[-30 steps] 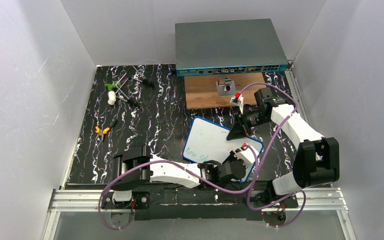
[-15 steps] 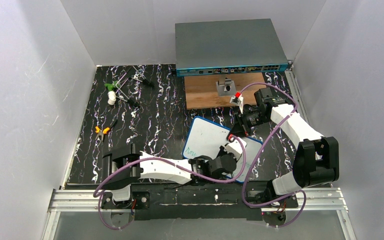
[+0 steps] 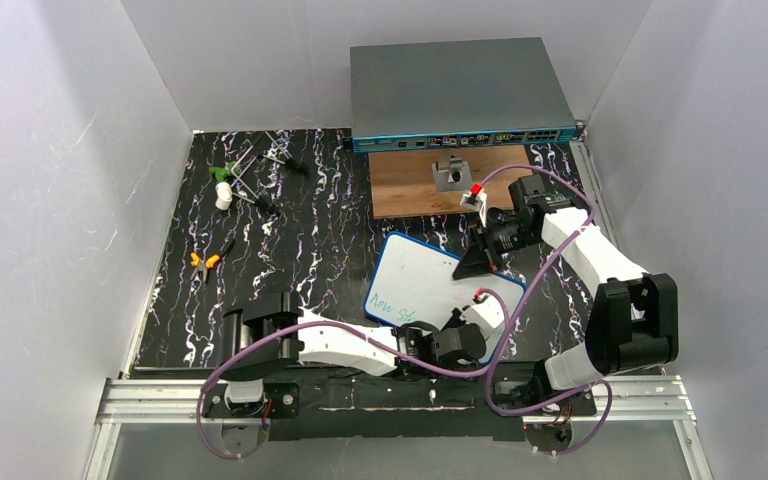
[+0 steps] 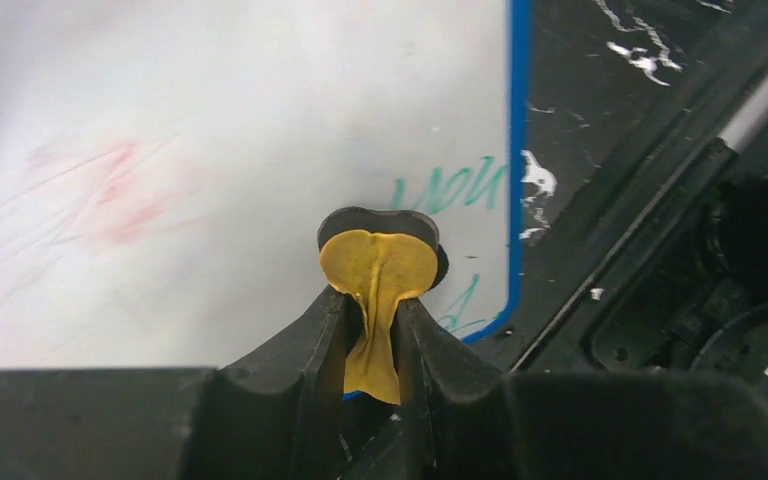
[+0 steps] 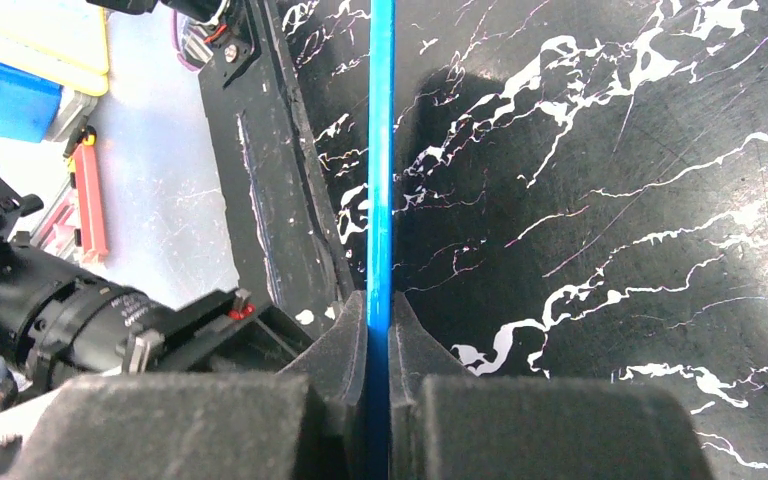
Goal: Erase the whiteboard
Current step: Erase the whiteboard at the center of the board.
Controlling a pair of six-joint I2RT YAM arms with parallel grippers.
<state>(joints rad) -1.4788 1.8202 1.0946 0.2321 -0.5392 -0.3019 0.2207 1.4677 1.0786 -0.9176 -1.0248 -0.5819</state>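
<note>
The whiteboard (image 3: 415,272) lies tilted on the black marbled mat; it has a blue rim and green writing (image 3: 392,308) at its near left corner. My left gripper (image 3: 438,328) is over the board's near part, shut on a yellow eraser pad (image 4: 378,265) with a black underside. The pad is pressed to the white surface (image 4: 210,120) beside the green letters (image 4: 450,185). A faint red smear (image 4: 130,210) shows further in. My right gripper (image 3: 472,264) is shut on the board's far right rim, a blue strip (image 5: 380,150) between its fingers (image 5: 345,345).
A large grey box with ports (image 3: 460,90) stands at the back, with a wooden plate (image 3: 410,185) and a small metal bracket (image 3: 450,173) before it. Loose tools (image 3: 245,170) and orange pliers (image 3: 205,262) lie at the left. White walls enclose the mat.
My left gripper swept the eraser away across the board, then came back toward the near edge. The right gripper and the board have stayed put.
</note>
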